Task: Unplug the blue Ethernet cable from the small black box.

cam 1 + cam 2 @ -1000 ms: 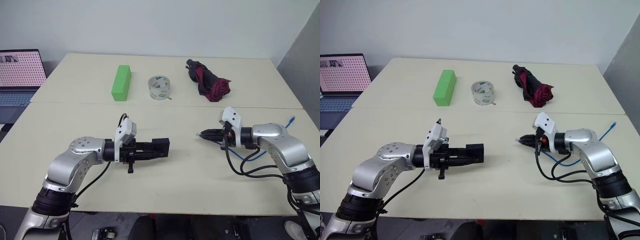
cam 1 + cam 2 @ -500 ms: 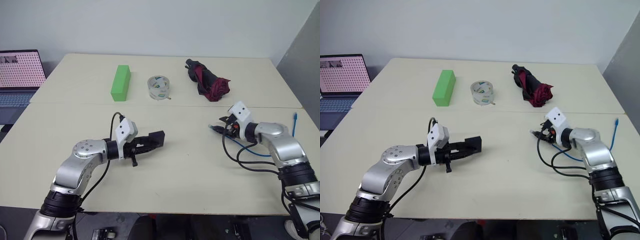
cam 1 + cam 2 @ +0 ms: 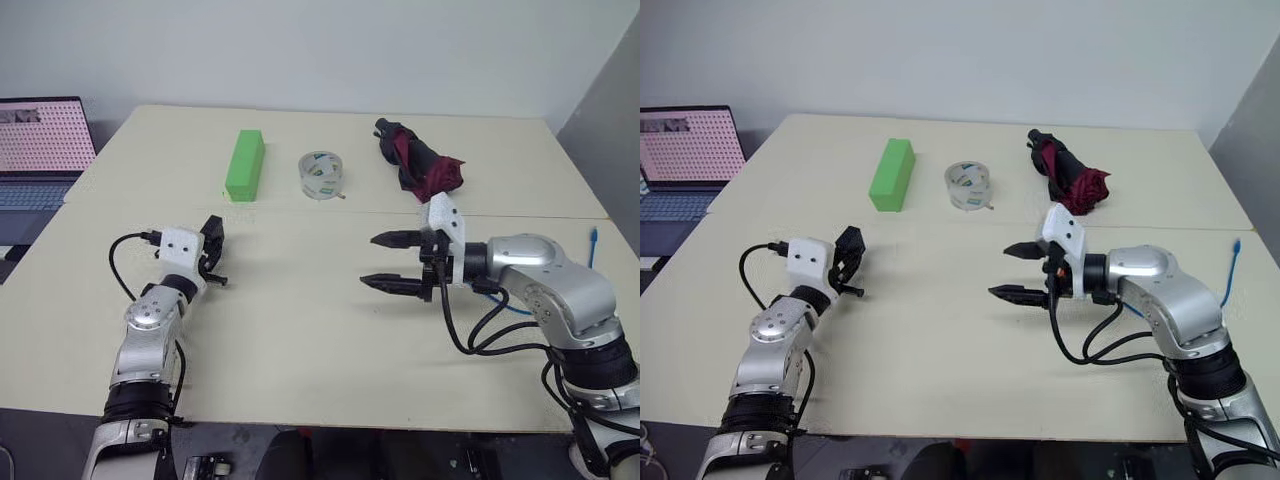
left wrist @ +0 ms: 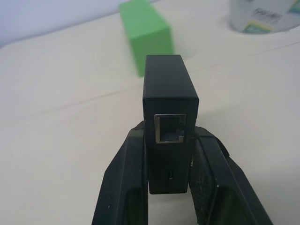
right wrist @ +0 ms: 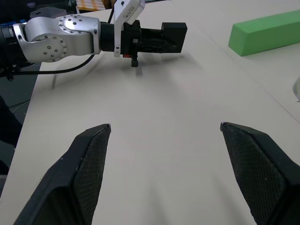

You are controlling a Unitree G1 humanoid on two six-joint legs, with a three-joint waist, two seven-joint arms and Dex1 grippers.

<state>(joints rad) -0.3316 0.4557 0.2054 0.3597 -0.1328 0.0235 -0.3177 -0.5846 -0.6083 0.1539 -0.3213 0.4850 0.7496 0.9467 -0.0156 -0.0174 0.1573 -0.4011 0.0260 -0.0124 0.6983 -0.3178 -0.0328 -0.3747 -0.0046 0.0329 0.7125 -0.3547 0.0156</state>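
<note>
Unplugged at last, the small black box [image 4: 169, 117] sat clenched between the left gripper's [image 4: 169, 185] two black fingers, its port showing empty in the left wrist view. A second earlier that gripper had held the box level near the middle of the frame, pointing toward the right arm; it had since swung away to the left-centre of the head view [image 3: 210, 250], carrying the box with it. The right gripper [image 3: 392, 262], which had been pinched shut around the plug end a second before, now stood released with its fingers spread wide, lower right of centre, holding nothing and aimed back across the bare cream table [image 3: 310, 350]. The blue Ethernet cable [image 3: 1236, 262] lay freed behind the right arm, a bright strand visible at the right edge of the frame, well apart from the box; whether its clear plug was resting on the table could not be told. Judged from this layout, the separation the task called for looked done, with only the setting down of the box possibly left. Farther back, toward the top of the frame, the green block [image 3: 245, 165], the roll of clear tape [image 3: 320, 175] and the folded umbrella [image 3: 418, 165] remained where they had been.
</note>
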